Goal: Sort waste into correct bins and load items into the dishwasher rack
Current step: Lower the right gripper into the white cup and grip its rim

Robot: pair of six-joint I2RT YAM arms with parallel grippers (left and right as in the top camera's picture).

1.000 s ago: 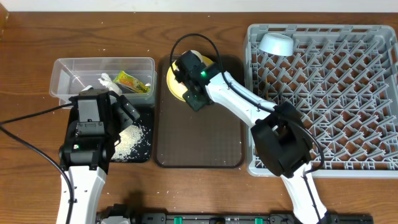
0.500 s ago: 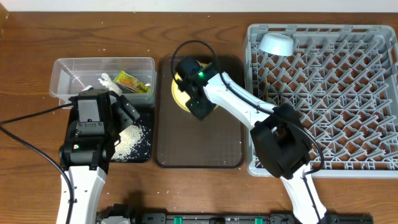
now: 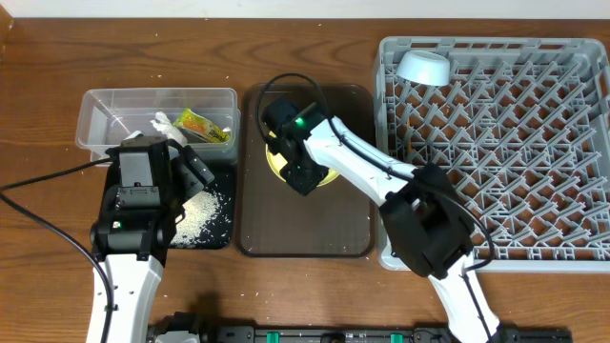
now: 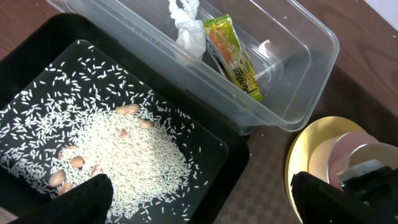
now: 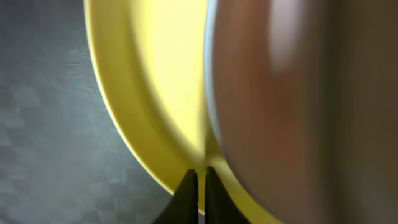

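Two bins sit at the frame's left: the clear tub (image 3: 95, 105) holds the tissue (image 3: 162, 122) and wrapper (image 3: 202, 126), and the black bin (image 3: 221, 231) below holds rice (image 3: 200, 214). My left jaws hang spread wide over it. At centre, my right jaws pinch the yellow plate (image 5: 161, 93) by its rim on the brown tray (image 3: 305, 224). The grey rack (image 3: 534, 143) fills the right.

Glossy yellow plate (image 4: 301, 155), clear plastic tub (image 3: 88, 119), matt textured tray (image 3: 305, 219), wooden table (image 3: 38, 105)

We find tissue (image 4: 185, 25) and wrapper (image 4: 233, 56) in clear tub (image 4: 311, 56), rice (image 4: 124, 155) in black bin (image 4: 211, 193). Pinkish bowl (image 4: 351, 146) sits on yellow plate (image 4: 305, 155); pale bowl (image 3: 424, 65) in rack (image 3: 534, 143).
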